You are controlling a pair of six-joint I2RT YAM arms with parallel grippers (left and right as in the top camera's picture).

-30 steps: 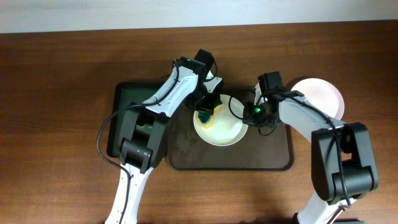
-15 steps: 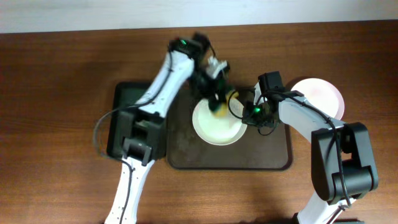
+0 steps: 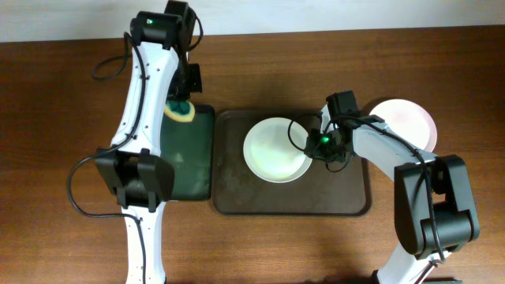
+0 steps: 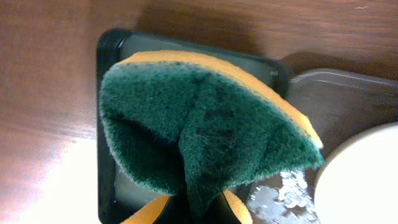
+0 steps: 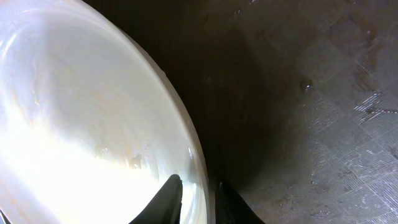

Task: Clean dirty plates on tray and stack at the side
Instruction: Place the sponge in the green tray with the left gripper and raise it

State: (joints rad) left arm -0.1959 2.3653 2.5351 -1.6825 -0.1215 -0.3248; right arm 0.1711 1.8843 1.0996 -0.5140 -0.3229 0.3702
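Wooden table (image 3: 63, 197) below, my right gripper (image 5: 196, 186) is part open around the rim of the clean-looking plate (image 3: 276, 150) on the tray (image 3: 237, 197), my left gripper (image 3: 183, 101) pinches the sponge (image 4: 199, 124) over the green tray (image 3: 193, 166), so I judge only stacking beside the other plate (image 3: 410, 122) remains.

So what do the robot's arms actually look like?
Both arms are alike: smooth white shells over the long links, chunky black blocks at the joints. The left arm trails loose black cables in loops; the right arm shows a small green light near its wrist. The right claw ends in two slim black fingers.
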